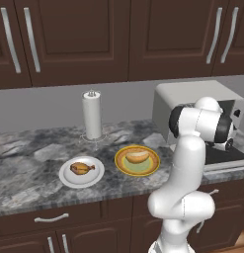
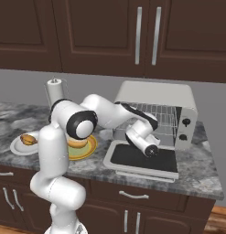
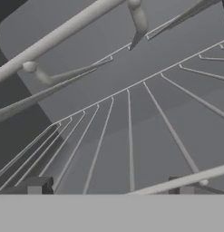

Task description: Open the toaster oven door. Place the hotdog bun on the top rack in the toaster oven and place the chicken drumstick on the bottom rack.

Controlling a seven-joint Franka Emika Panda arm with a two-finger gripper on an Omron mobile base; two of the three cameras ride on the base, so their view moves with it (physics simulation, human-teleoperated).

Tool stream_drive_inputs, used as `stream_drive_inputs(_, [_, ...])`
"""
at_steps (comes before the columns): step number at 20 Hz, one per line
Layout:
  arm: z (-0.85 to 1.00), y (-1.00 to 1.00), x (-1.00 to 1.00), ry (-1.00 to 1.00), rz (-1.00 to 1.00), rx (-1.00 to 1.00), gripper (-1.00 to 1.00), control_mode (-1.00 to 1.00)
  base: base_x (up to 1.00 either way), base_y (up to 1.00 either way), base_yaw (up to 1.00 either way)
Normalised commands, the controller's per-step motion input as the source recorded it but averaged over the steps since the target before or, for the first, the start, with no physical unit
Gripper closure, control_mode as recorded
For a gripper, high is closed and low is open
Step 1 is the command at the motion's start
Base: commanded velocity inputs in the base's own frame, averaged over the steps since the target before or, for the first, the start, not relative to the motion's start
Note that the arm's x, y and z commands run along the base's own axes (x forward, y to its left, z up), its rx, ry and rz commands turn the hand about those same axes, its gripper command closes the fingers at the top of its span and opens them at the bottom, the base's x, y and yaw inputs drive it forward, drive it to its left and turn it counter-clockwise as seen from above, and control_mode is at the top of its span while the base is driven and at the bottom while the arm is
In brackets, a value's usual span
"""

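The toaster oven (image 2: pixel 155 93) stands at the counter's right with its door (image 2: pixel 142 159) folded down flat, dark glass facing up. Wire racks (image 2: pixel 158 114) show inside the cavity. My hand hangs just above the door at the oven's mouth. In the hand view my gripper (image 3: pixel 109 188) is open, its tips far apart with nothing between them, close over the wires of a rack (image 3: pixel 131 136); I cannot tell which rack. The hotdog bun (image 1: pixel 137 156) lies on a yellow plate (image 1: pixel 121 165). The chicken drumstick (image 1: pixel 81 168) lies on a white plate (image 1: pixel 66 178) left of it.
A paper towel roll (image 1: pixel 92 114) stands on its holder behind the plates. Dark wall cabinets hang above the marble counter (image 1: pixel 24 158), with drawers below it. My own arm crosses in front of the yellow plate (image 2: pixel 89 148) in the right base view.
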Motion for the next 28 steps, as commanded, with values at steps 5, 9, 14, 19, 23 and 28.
stream_drive_inputs(5, [0.01, 0.43, 0.48, -0.05, 0.0, -0.22, -1.0, -1.0, 0.0, 0.0, 0.0])
stream_drive_inputs(9, [0.12, 0.32, 0.39, -0.07, 0.0, -0.08, -1.0, -1.0, 0.0, 0.0, 0.0])
stream_drive_inputs(14, [0.22, 0.16, 0.4, 0.08, 0.0, 0.0, -1.0, -1.0, 0.0, 0.0, 0.0])
stream_drive_inputs(19, [0.29, 0.12, 0.43, 0.27, 0.0, 0.02, -1.0, -1.0, 0.0, 0.0, 0.0])
stream_drive_inputs(23, [0.13, 0.13, 0.45, 0.12, 0.0, 0.06, -1.0, -1.0, 0.0, 0.0, 0.0])
stream_drive_inputs(28, [0.0, 0.22, 0.5, -0.01, 0.0, 0.03, -1.0, -1.0, 0.0, 0.0, 0.0])
